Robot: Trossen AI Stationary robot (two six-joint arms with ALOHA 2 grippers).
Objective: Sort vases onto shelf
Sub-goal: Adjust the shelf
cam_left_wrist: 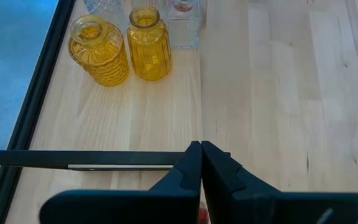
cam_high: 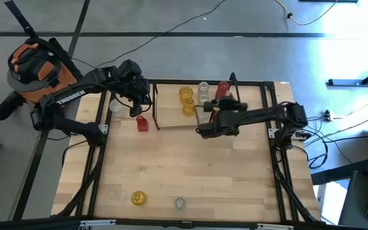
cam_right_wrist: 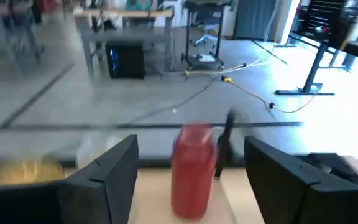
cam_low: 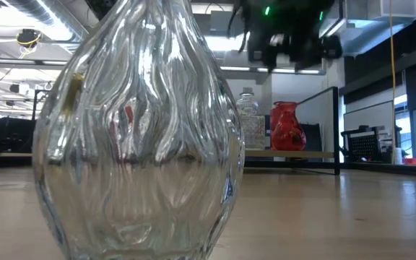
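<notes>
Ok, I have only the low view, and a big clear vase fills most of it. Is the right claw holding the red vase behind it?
Observer: No. The right claw is open; the red vase stands on the shelf below its fingers and touches neither.
Operator: How many vases are on the shelf?
Observer: Five stand on the shelf: two yellow vases, two clear jars and that red vase.
Operator: And the left claw?
Observer: The left claw is shut, near the shelf's left end, and holds nothing.

Robotics lab, floor cables [cam_high: 171, 35], desks [cam_right_wrist: 129, 25]
</notes>
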